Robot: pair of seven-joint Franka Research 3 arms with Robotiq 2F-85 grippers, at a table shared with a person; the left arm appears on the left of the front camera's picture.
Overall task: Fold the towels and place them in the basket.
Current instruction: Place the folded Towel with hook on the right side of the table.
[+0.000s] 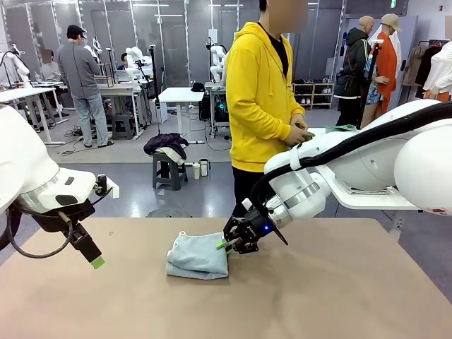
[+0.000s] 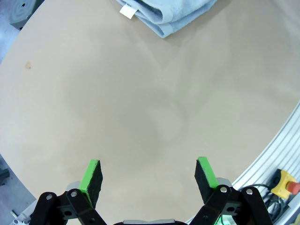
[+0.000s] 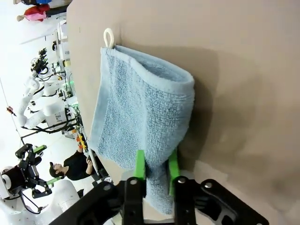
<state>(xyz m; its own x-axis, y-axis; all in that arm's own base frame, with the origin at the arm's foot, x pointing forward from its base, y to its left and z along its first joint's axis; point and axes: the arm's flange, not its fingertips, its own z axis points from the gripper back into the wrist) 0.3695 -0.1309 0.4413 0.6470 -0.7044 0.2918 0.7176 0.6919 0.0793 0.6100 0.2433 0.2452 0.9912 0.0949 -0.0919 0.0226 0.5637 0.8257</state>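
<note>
In the middle of the front view, a light grey-blue towel (image 1: 198, 256) lies folded on the tan table (image 1: 332, 296). The right gripper (image 1: 231, 244) comes in from the right of the frame and meets the towel's right edge. In the right wrist view this gripper (image 3: 154, 169) has its green pads (image 3: 139, 164) drawn close together on a fold of the towel (image 3: 140, 103), which rises from them toward the upper left of the frame, where its white loop tag (image 3: 108, 37) lies on the table. The left gripper (image 1: 96, 260) hangs above the table at the lower left of the front view, well apart from the towel. In the left wrist view its fingers (image 2: 93, 180) stand wide apart with nothing between them over the bare table (image 2: 140, 103). The folded towel (image 2: 168, 14) and its tag (image 2: 127, 10) sit at the top edge of that view. Across the table stands a person in a yellow hoodie (image 1: 261, 92), hands (image 1: 298, 133) together at waist height.
</note>
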